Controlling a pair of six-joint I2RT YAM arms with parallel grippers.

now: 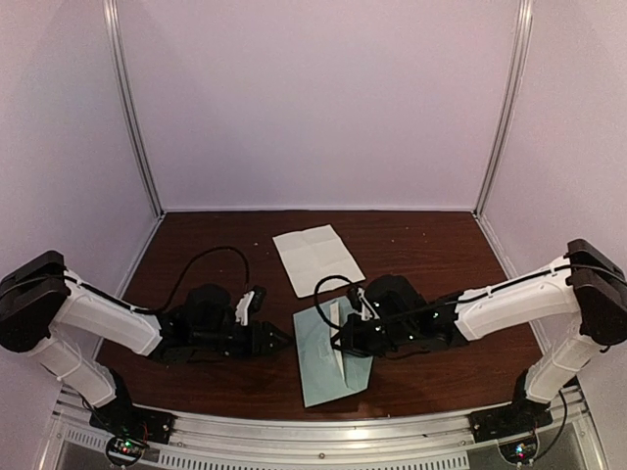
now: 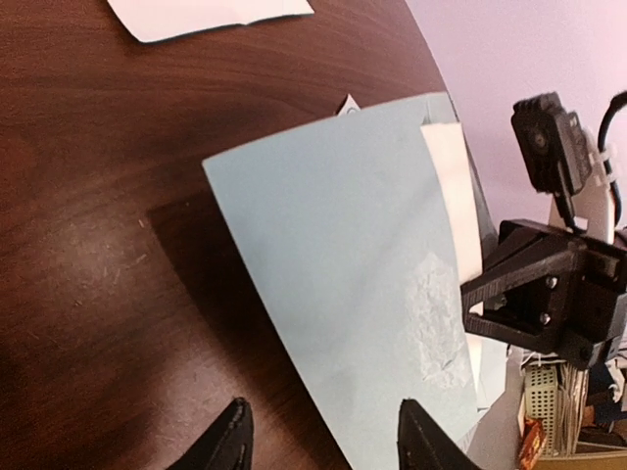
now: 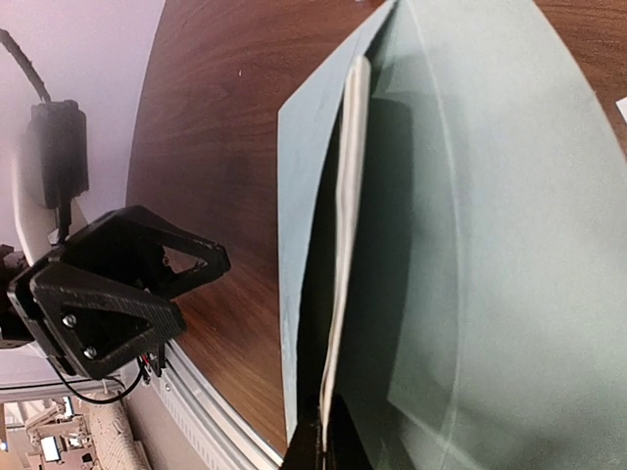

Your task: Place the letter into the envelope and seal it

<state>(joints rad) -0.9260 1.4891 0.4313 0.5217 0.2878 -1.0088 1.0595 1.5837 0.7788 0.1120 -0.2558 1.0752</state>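
- envelope (image 1: 318, 370): lies near the front-centre of the desk (image 1: 196, 245), between the two arms. It's bowed, w/ its mouth gaping.
- letter (image 3: 347, 196): white edge sits in the mouth, only partway in by our read.
- right claw (image 3: 318, 446): shut tight, and it looks pinched on the letter's edge. We can't rule out some envelope paper caught in there too.
- left claw (image 2: 323, 421): fingers apart, about half-wide, holding nothing. It sits at the envelope's near edge, w/ one finger just over it.
- step in hand, as we judge it: finish sliding the letter in.
  - Drive it straight along the pocket, low and slow.
  - Left claw should pin or nip the near edge so the envelope doesn't skate.
  - Keep the flap clear, and fold it only once no white shows.
- right wrist view alone shows the dark pocket gap and the letter inside it.
- left wrist view shows the whitish print patch (image 2: 436, 313) and the shadow under the lifted side.
- top view shows a spare white sheet (image 1: 315, 257) farther back, apart from the envelope.
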